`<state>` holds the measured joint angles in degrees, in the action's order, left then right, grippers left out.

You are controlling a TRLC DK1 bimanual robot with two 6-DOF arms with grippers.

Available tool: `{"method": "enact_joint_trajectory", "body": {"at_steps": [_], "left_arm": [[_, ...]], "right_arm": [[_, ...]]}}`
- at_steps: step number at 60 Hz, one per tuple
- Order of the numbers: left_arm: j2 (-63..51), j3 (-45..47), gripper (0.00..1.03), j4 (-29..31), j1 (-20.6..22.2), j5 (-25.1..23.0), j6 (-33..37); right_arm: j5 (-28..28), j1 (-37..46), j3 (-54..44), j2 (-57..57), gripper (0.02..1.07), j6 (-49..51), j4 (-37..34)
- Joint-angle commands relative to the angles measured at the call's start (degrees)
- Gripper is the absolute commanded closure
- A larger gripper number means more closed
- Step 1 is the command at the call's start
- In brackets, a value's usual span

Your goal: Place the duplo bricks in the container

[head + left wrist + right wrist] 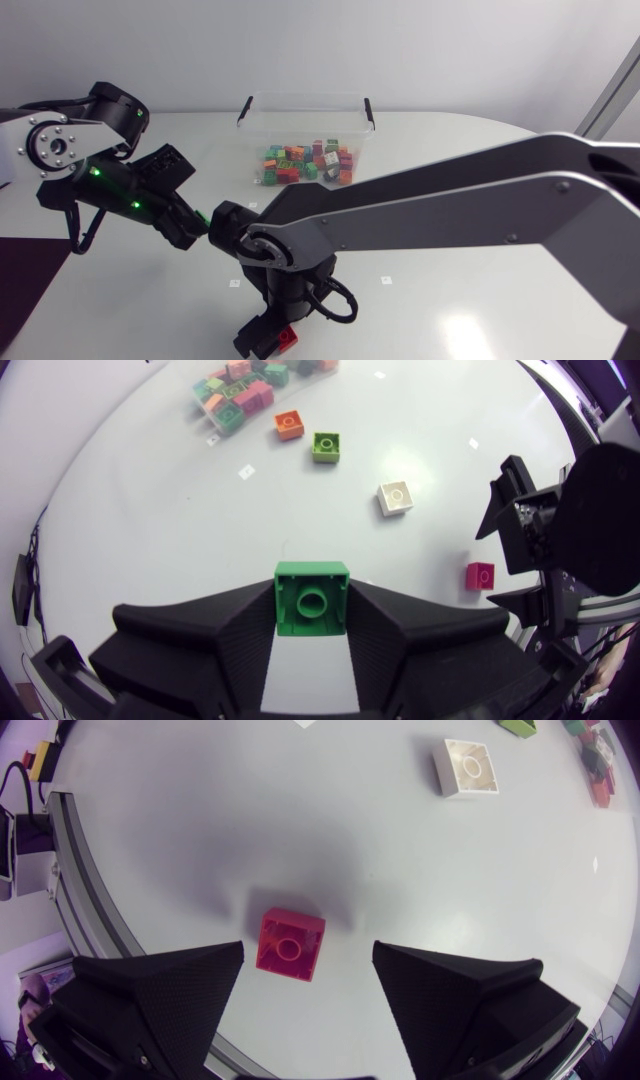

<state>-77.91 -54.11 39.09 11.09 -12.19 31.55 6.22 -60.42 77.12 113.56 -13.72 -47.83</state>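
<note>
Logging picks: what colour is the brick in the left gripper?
Green. The brick is held by the left gripper; left wrist view shows it best.

No word, number or brand could be read in any view. The small square marks (246, 472) on the table (460, 130) were too tiny to show print. The red duplo brick (291, 944) and the green duplo brick (312, 598) had plain faces.

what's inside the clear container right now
A pile of duplo bricks, orange, green and red among them, lies inside the container. Those beneath the top ones are covered, so no count is possible.
</note>
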Motion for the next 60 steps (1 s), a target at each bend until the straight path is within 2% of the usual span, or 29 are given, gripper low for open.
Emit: {"method": "enact_joint_trajectory", "body": {"at_steps": [1, 15, 28, 36, 44, 51, 54, 60], "left_arm": [[1.1, -2.4, 0.77, -0.9, -0.6, -1.3, -2.4], [0.4, -6.4, 0.77, -5.3, -2.4, -4.1, -5.6], [-1.9, -9.5, 0.77, -8.7, -2.7, -4.4, -7.8], [-3.6, -11.5, 0.77, -10.9, -2.7, -4.5, -9.1], [-6.4, -14.8, 0.77, -12.5, -2.7, -4.9, -10.8], [-9.4, -18.4, 0.77, -13.3, -2.5, -5.1, -11.9], [-10.6, -19.9, 0.77, -13.4, -2.5, -5.6, -12.3], [-13.3, -23.0, 0.77, -14.2, -2.2, -5.7, -13.0]], "right_arm": [[-0.1, -0.7, 0.9, 1.8, 0.19, -1.8, -0.8], [-1.3, -1.2, 1.2, 2.7, 0.34, -2.6, 0.0], [-2.1, -1.8, 0.3, 3.1, 0.52, -2.6, 1.5], [-2.1, -1.8, 0.0, 3.5, 0.57, -2.3, 1.7], [-1.9, -1.7, -0.7, 3.8, 0.7, -2.0, 2.7], [-1.9, -1.2, -2.0, 2.6, 0.72, -1.8, 3.0], [-1.9, -0.7, -2.9, 1.2, 0.77, -1.7, 3.4], [-1.9, 0.9, -4.3, -2.0, 0.77, -1.4, 3.2]]}}
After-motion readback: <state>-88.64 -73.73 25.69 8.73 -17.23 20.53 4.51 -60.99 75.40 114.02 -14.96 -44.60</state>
